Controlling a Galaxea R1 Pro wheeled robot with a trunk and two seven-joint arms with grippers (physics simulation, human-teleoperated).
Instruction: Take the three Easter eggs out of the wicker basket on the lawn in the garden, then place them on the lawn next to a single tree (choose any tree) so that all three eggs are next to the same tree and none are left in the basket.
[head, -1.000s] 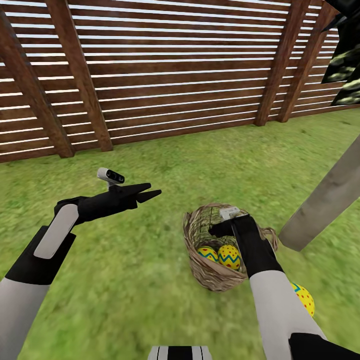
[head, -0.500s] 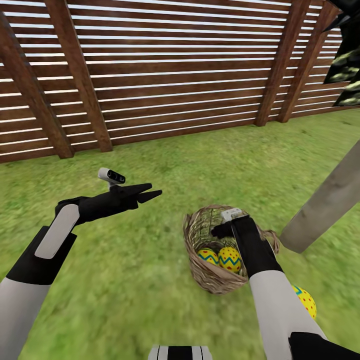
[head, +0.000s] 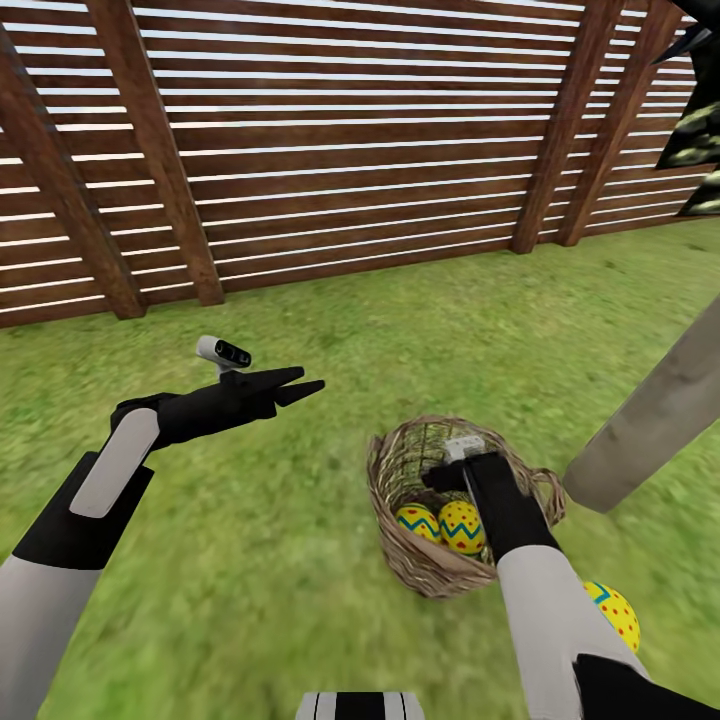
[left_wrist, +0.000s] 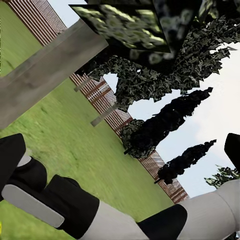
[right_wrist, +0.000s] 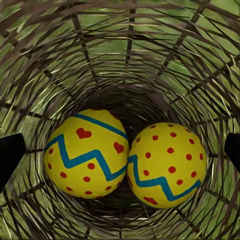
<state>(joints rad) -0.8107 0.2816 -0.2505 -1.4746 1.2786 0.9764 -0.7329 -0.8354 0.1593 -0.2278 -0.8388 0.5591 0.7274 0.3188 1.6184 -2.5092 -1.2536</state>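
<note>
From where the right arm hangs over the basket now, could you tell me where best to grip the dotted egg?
Grip the dotted egg across its widest middle, coming straight down through the open top of the wicker basket. One side touches the heart-marked egg, so the fingers would probably fit better turned to close on its free sides, clear of that contact and the woven wall.

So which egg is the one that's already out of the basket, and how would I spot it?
Find the slanted grey tree trunk on the grass in front of the brown fence. Left of its foot sits the wicker basket, the right arm reaching into it. The egg lies on the lawn beside that arm: unlike the two in the basket, it has grass under it, not wicker.
</note>
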